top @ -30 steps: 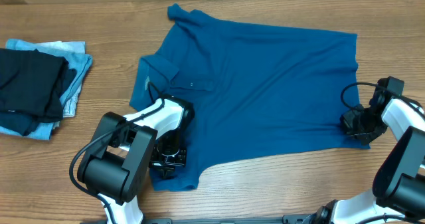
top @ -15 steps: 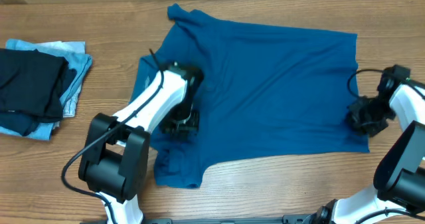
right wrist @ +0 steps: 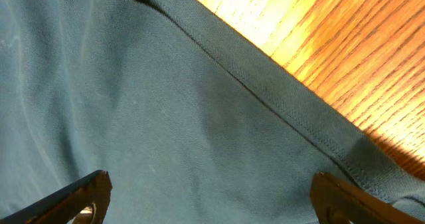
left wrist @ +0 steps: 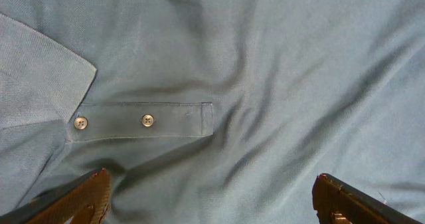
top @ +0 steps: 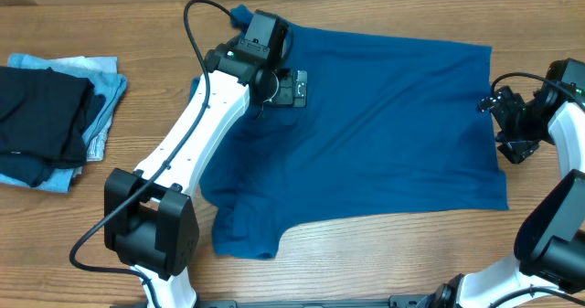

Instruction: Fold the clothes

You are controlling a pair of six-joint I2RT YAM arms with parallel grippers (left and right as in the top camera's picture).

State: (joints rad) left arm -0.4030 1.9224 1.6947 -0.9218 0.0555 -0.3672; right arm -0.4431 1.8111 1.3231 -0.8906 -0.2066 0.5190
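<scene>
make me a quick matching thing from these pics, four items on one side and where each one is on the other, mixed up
1 left gripper
2 right gripper
3 black garment
4 blue shirt

a spread out in the middle
b open, over the button placket
c on top of the pale blue garment
d open, at the hem

Pairs: 1-b, 2-d, 3-c, 4-a
</scene>
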